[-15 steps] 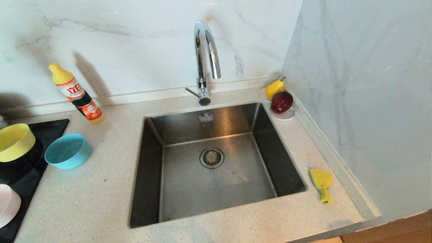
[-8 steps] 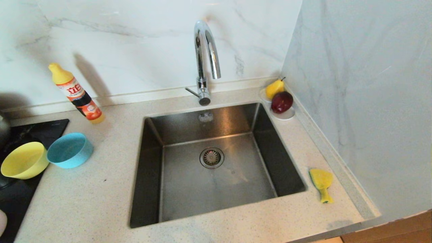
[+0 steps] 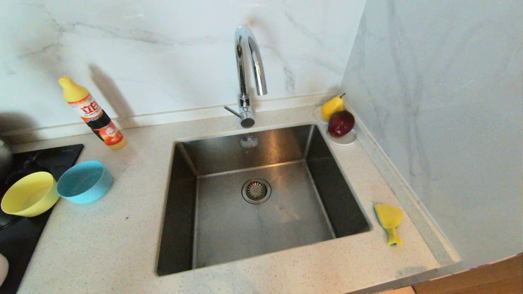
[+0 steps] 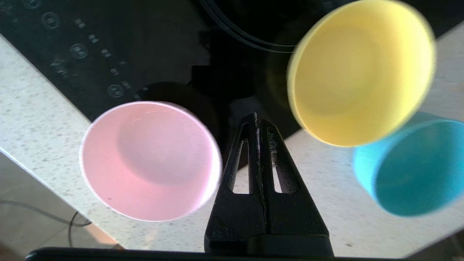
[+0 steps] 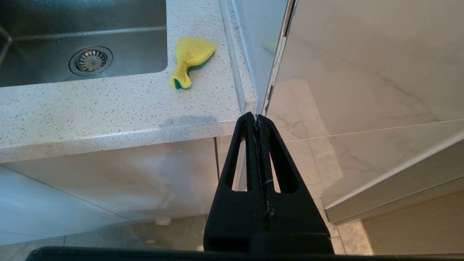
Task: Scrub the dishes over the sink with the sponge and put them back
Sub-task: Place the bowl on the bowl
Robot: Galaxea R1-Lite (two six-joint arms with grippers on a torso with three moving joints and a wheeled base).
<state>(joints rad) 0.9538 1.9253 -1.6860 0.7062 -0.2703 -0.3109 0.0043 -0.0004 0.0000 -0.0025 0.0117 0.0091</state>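
Note:
The yellow bowl (image 3: 28, 199) rests on the edge of the black cooktop, touching the light blue bowl (image 3: 83, 181) on the counter. Only a sliver of the pink bowl (image 3: 2, 269) shows at the head view's left edge. My left gripper (image 4: 258, 117) hangs shut and empty above the counter edge, between the pink bowl (image 4: 150, 161) and the yellow bowl (image 4: 360, 70), with the blue bowl (image 4: 413, 170) beyond. The sponge (image 3: 388, 220) lies on the counter right of the sink (image 3: 229, 228). My right gripper (image 5: 256, 117) is parked shut above the counter's front right corner, short of the sponge (image 5: 190, 59).
A chrome tap (image 3: 249, 69) arches over the sink's back edge. A detergent bottle (image 3: 92, 112) leans at the back left. A white saucer (image 3: 347, 141) with a pear and a red fruit sits in the back right corner. The cooktop (image 3: 24, 237) borders the left; a marble wall closes the right.
The yellow bowl came down from a raised spot at the far left and now rests beside the blue bowl. The pink bowl slid almost out of the head view.

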